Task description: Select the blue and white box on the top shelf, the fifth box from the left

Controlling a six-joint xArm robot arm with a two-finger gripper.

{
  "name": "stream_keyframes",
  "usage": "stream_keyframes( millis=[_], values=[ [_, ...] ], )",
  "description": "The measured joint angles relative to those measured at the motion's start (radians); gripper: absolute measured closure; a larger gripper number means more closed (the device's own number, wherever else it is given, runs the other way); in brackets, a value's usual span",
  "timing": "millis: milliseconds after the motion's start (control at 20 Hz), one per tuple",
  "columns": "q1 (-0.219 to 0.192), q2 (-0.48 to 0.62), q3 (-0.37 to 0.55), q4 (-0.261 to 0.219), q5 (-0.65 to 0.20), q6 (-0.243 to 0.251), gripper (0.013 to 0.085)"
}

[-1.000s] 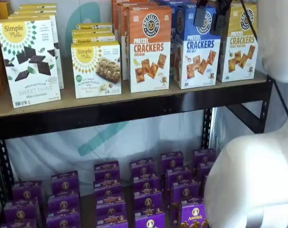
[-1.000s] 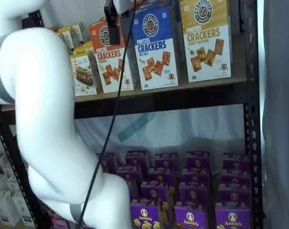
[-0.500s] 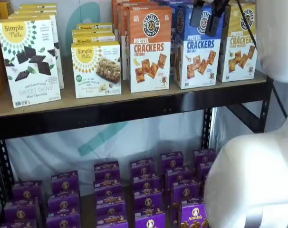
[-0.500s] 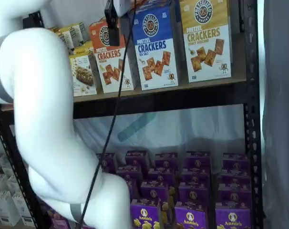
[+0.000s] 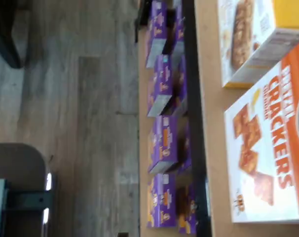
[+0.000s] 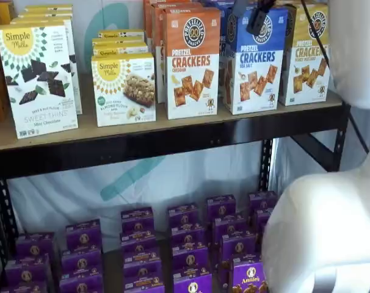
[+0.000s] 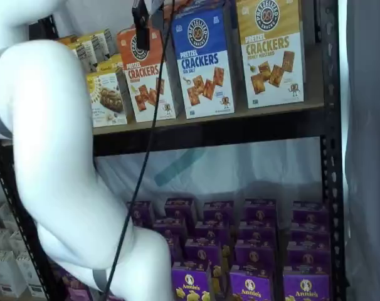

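The task is not finished: the blue and white box (image 6: 253,61) stands upright on the top shelf (image 6: 160,143), near its right end and close to the front edge, and nothing holds it. What is left, in my judgement, is to bring the tool to this box, to close on it and to draw it off the worktop.

The tool (image 6: 251,15) hangs from above in front of the upper part of the blue and white box. In a shelf view two black fingers (image 6: 258,23) show, but a gap between them is not plain, so I cannot tell how far it is open; it has no box in it. In the other shelf view only one dark finger (image 7: 140,28) shows, in front of the orange carton.

Going from the left end of the worktop to the right: yellow-orange boxes, then a white Simple Mills box (image 6: 37,79) with dark squares pictured, then a smaller Simple Mills box (image 6: 124,88) with more yellow-topped ones behind it, then the orange cheddar carton (image 6: 192,61), then the blue and white box, and last the yellow-topped carton (image 6: 306,55) at the right end. The cartons stand just beside one another, each with further boxes behind.

The lower shelf (image 6: 112,262) holds many small purple boxes (image 6: 184,215) in rows.
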Motion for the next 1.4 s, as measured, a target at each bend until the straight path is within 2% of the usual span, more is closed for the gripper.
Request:
stream_keyframes(
  millis=[250, 500, 850, 1100, 1400],
  values=[
    [-0.023, -0.01, 0.012, 0.053, -0.069, 0.0, 0.013],
    [-0.057, -0.008, 0.016, 0.09, -0.14, -0.02, 0.013],
    [-0.093, 0.075, -0.061, 0.084, -0.152, -0.062, 0.013],
    [-0.093, 0.148, -0.128, 0.048, -0.148, -0.082, 0.013],
    [-0.085, 0.192, -0.155, 0.022, -0.159, -0.092, 0.013]
  ],
)
